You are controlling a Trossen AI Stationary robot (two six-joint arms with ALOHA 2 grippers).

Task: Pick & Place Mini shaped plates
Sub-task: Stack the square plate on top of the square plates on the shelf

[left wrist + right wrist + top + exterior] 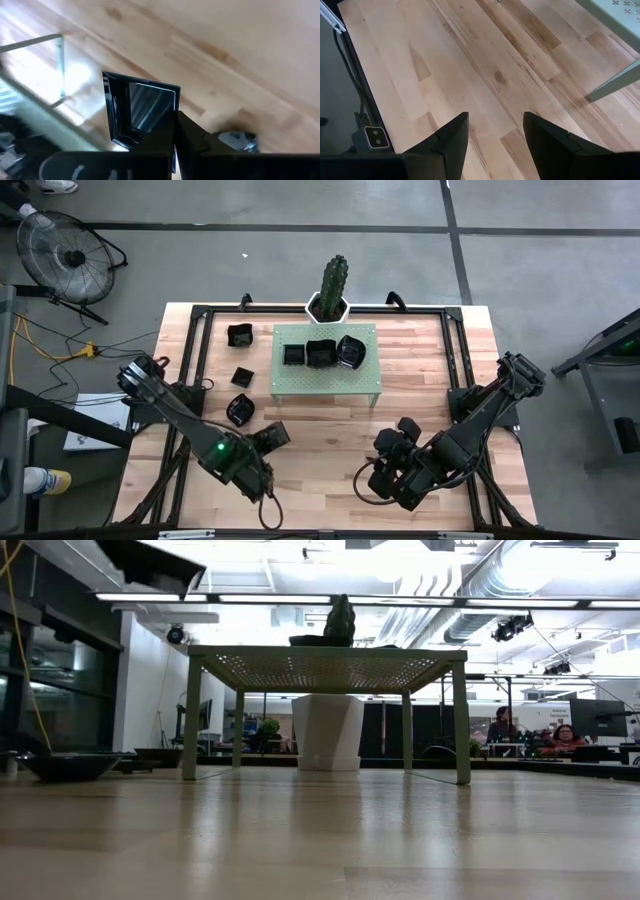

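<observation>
On the wooden table [330,430], a pale green stand [327,375] carries three black plates [321,353] in front of a potted cactus [333,283], with three more plates [241,374] lying on the boards to its left. The left gripper [272,436] hovers above the table just right of the nearest loose plate, fingers clamped on the rim of a square plate [141,111]. The right gripper [392,442] waits over bare wood near the front edge, its fingers [451,141] spread and empty.

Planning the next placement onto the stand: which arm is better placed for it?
Left, probably. The left gripper already grips a glossy black square mini plate near the pale green perforated stand; the right gripper hangs open and empty.
</observation>
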